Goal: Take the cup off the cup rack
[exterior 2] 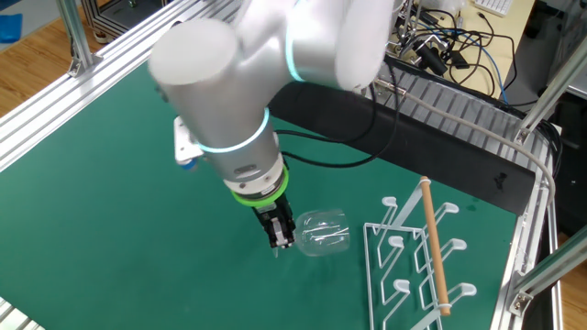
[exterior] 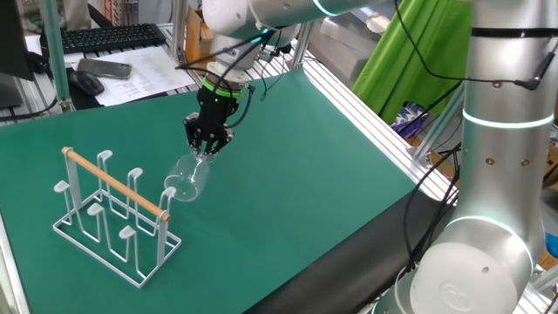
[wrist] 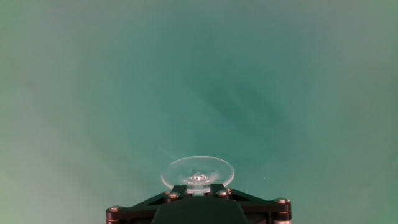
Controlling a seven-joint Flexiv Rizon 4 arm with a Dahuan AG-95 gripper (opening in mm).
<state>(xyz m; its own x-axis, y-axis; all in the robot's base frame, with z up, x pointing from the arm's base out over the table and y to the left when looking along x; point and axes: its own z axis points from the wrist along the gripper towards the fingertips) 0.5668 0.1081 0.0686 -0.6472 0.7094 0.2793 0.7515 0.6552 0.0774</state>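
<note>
The cup (exterior: pixel 187 178) is a clear stemmed wine glass, held tilted in the air to the right of the cup rack (exterior: pixel 112 214) and apart from its pegs. My gripper (exterior: pixel 207 146) is shut on the cup's stem, bowl hanging down toward the green mat. In the other fixed view the gripper (exterior 2: pixel 280 235) holds the cup (exterior 2: pixel 323 231) just left of the white wire rack (exterior 2: pixel 420 261) with its wooden bar. In the hand view the cup's round foot (wrist: pixel 198 172) sits just above the black gripper (wrist: pixel 198 188).
A green mat (exterior: pixel 288 166) covers the table. A keyboard (exterior: pixel 112 37) and mouse (exterior: pixel 86 82) lie at the back left. An aluminium frame rail (exterior: pixel 366 109) runs along the right edge. Cables (exterior 2: pixel 459 50) lie beyond the far edge.
</note>
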